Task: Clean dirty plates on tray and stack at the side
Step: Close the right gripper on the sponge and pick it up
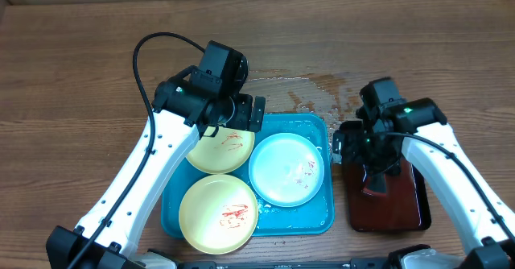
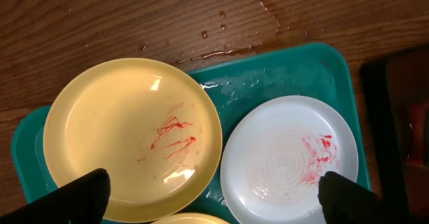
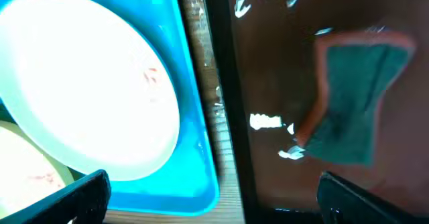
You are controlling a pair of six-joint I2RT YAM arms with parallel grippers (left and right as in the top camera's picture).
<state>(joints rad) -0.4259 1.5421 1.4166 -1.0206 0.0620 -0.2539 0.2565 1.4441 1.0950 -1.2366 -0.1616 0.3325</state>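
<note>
The turquoise tray (image 1: 315,127) holds three plates with red smears. One pale yellow plate (image 1: 219,150) lies at its far left, another pale yellow plate (image 1: 218,213) at its near left, and the white plate (image 1: 286,168) at the right. My left gripper (image 1: 256,113) is open and empty above the tray's far edge. In the left wrist view its fingers (image 2: 216,196) straddle the far yellow plate (image 2: 131,130) and the white plate (image 2: 289,158). My right gripper (image 1: 344,145) is open and empty between the tray (image 3: 194,143) and the dark red tray (image 3: 281,63).
A dark red-brown tray (image 1: 402,208) with a black rim sits right of the turquoise tray, holding a green sponge (image 3: 348,103). Water is spilled on the wooden table (image 1: 322,88) behind the tray. A black cable (image 1: 149,47) loops above the left arm.
</note>
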